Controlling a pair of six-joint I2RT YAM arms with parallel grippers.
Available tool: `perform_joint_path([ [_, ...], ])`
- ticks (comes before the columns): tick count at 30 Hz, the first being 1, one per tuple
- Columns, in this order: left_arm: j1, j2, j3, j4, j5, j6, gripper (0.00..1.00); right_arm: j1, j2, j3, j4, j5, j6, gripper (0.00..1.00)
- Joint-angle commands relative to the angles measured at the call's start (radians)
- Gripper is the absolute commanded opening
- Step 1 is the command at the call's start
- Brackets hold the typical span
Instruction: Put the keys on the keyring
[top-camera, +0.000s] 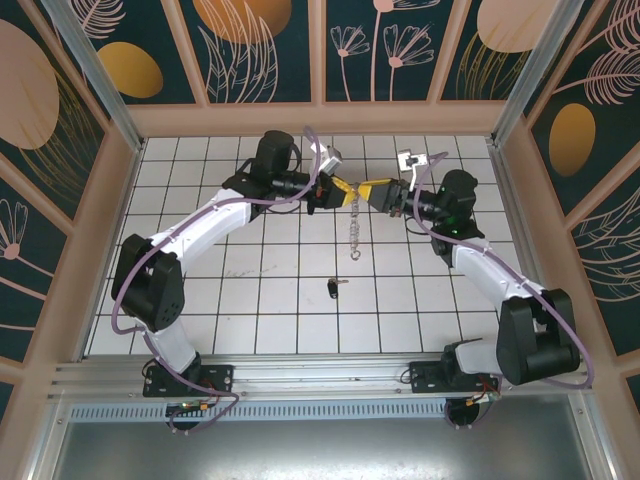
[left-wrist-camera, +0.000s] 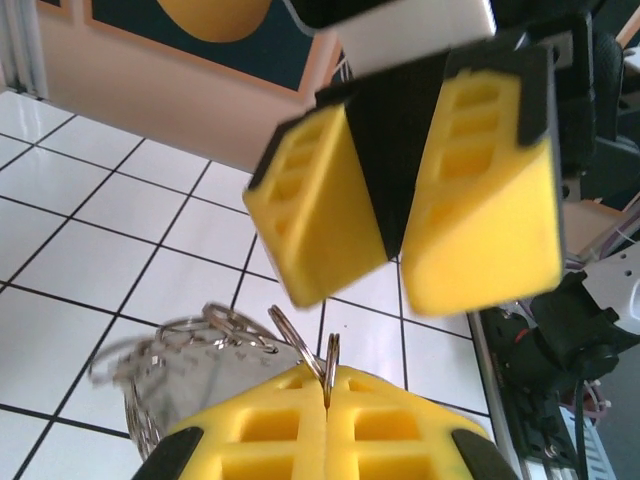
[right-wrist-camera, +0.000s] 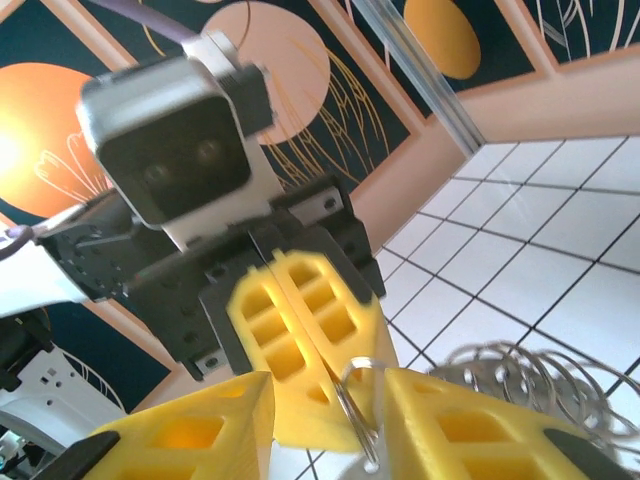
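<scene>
Left gripper (left-wrist-camera: 327, 382) is clamped shut on the top link of the keyring (top-camera: 354, 232), a limp chain of thin silvery metal rings hanging between the arms. The right gripper (right-wrist-camera: 330, 388) stands partly apart, straddling that link unpinched. The tiny key (top-camera: 333, 288), black plastic head and short silver blade, lies on the white tiled table (top-camera: 250, 300) below (light, flat, likely slippery); best pinched across its thicker head.

White tiled table (top-camera: 280, 322), floral wall panels (top-camera: 262, 52)
</scene>
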Motion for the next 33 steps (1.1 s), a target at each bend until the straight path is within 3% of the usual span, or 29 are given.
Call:
perform_joint_path([
  [1, -0.004, 0.007, 0.043, -0.005, 0.054, 0.022, 0.0, -0.011, -0.044, 0.043, -0.037, -0.028, -0.059, 0.37],
  [33, 0.0, 0.024, 0.078, -0.016, 0.075, 0.03, 0.0, 0.016, 0.008, 0.014, -0.061, -0.096, -0.09, 0.33],
])
